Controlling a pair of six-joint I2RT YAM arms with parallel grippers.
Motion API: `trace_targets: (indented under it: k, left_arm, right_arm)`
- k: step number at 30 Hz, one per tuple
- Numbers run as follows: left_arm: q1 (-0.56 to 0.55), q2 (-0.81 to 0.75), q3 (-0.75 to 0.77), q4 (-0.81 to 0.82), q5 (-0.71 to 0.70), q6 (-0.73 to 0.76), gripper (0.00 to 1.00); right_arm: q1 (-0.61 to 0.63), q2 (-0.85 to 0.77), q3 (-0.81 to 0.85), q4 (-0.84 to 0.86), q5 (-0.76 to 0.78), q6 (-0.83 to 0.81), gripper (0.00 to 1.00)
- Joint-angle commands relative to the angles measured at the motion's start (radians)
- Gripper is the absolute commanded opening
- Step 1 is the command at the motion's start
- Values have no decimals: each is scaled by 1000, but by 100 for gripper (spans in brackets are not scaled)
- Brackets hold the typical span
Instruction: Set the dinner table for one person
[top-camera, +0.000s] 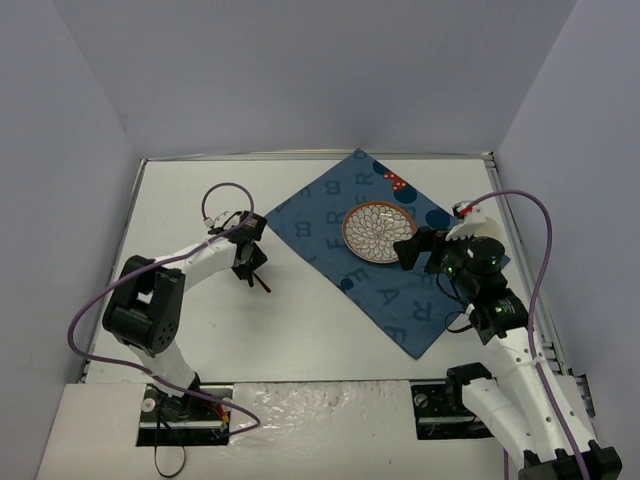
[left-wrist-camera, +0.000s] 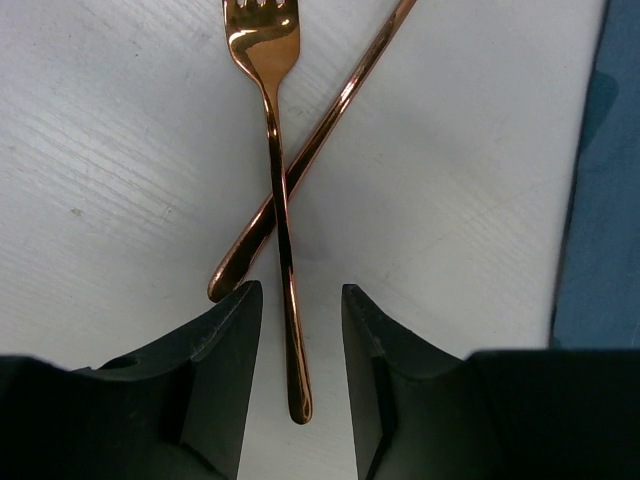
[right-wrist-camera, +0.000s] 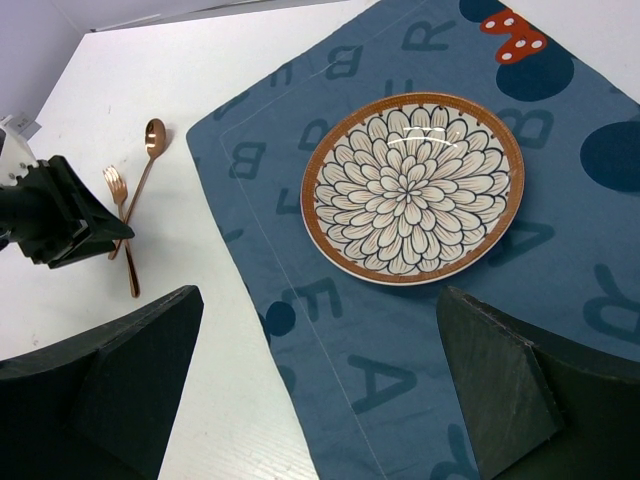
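Note:
A copper fork (left-wrist-camera: 275, 130) and a copper spoon (left-wrist-camera: 330, 125) lie crossed on the white dinner table (top-camera: 300, 330), left of the blue letter-printed mat (top-camera: 310, 225). My left gripper (left-wrist-camera: 300, 292) is open, its jaws either side of the fork's handle end without touching it. It sits low over the cutlery in the top view (top-camera: 250, 262). A flower-patterned plate (right-wrist-camera: 412, 185) with a brown rim sits on the mat (right-wrist-camera: 330, 330). My right gripper (right-wrist-camera: 320, 295) is wide open and empty above the mat, at the plate's right edge.
White walls close in the table at the back and on both sides. Metal edge strips (top-camera: 300, 157) run along the table's borders. The mat's edge (left-wrist-camera: 605, 200) lies just right of the cutlery. A purple cable (top-camera: 225, 190) loops above the left arm.

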Motion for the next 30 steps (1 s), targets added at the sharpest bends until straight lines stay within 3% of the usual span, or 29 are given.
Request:
trace_targets:
  k: [1,13,25,30]
  left_arm:
    - [-10,-6,51,-3,-35,-51,34]
    - [-5,49,38,8,-15,-69,26]
    - [13,70,33,-44,-6,-67,1]
    - [22,70,17,-52,12,-55,0]
  right_arm:
    - [9,-20,3,64,-12,-16,100]
    - [19,-31,4,58,5,-23,100]
    - [26,-46,-2,56,15,-29,100]
    - [26,-46,-2,56,14,-29,100]
